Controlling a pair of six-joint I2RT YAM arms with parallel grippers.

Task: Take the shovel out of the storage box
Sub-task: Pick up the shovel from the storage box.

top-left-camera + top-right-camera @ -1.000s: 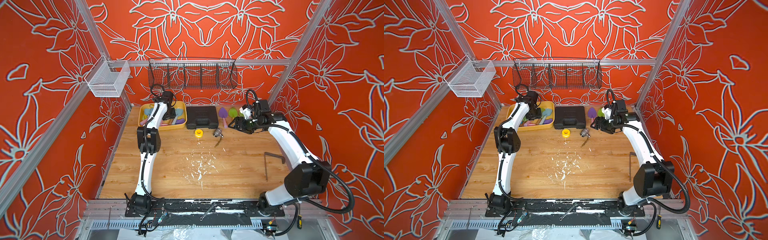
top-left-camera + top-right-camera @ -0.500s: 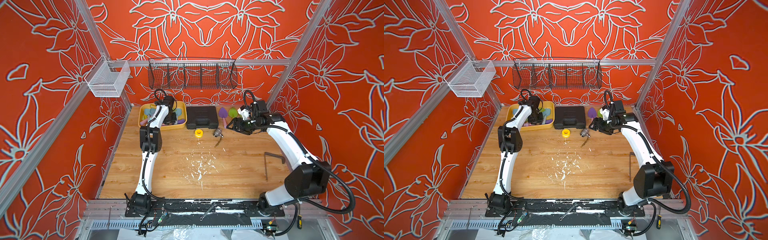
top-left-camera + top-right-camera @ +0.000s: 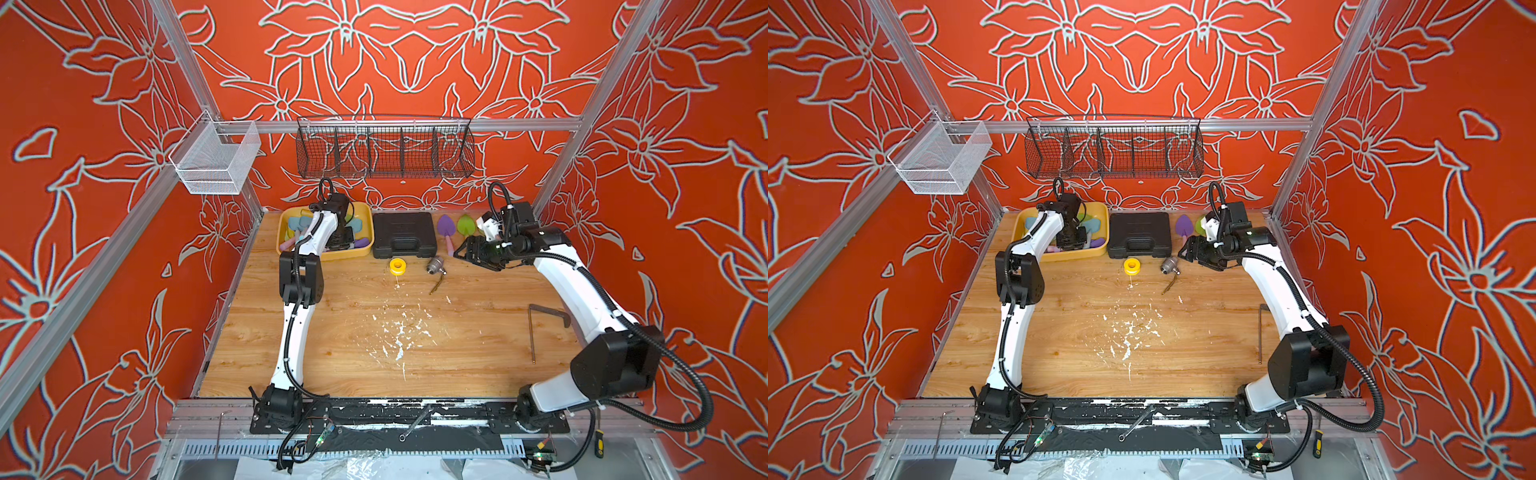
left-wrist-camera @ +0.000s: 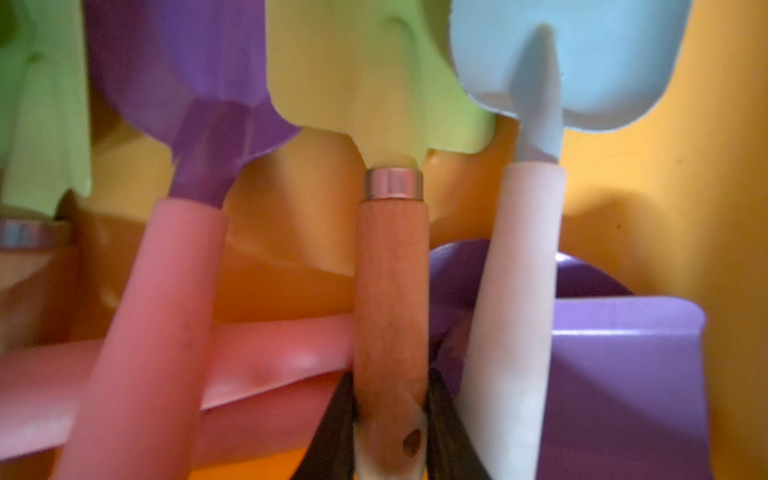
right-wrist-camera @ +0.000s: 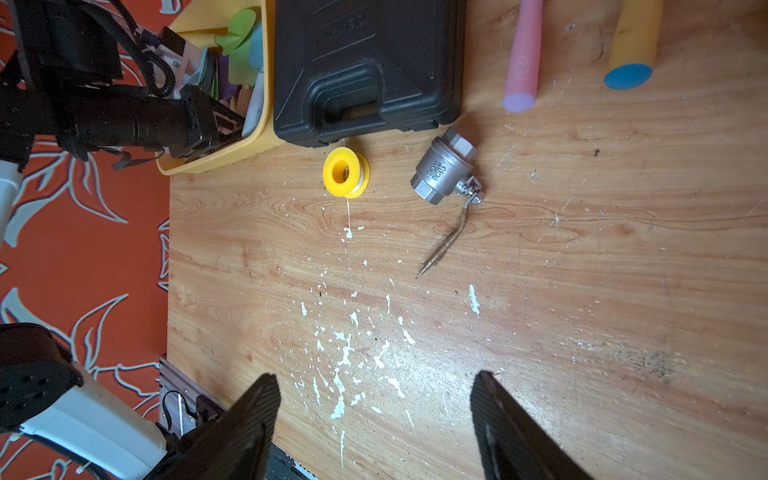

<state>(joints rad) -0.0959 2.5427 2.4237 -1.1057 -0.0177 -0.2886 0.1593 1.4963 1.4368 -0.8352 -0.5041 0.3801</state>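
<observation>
Left gripper [image 4: 390,374] pinches the wooden handle end of the green shovel [image 4: 390,270], which lies among other shovels in the yellow storage box [image 3: 353,252], far left on the worktop [image 3: 374,332]. Lift straight and slow, because the neighbouring handles crowd it. Right gripper [image 5: 374,376] is open and empty.

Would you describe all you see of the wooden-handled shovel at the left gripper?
The wooden-handled shovel has a green blade, a silver ferrule and a wood handle with a hole near its end. It lies in the yellow storage box between a purple shovel and a blue shovel. The left gripper clasps its handle end.
</observation>
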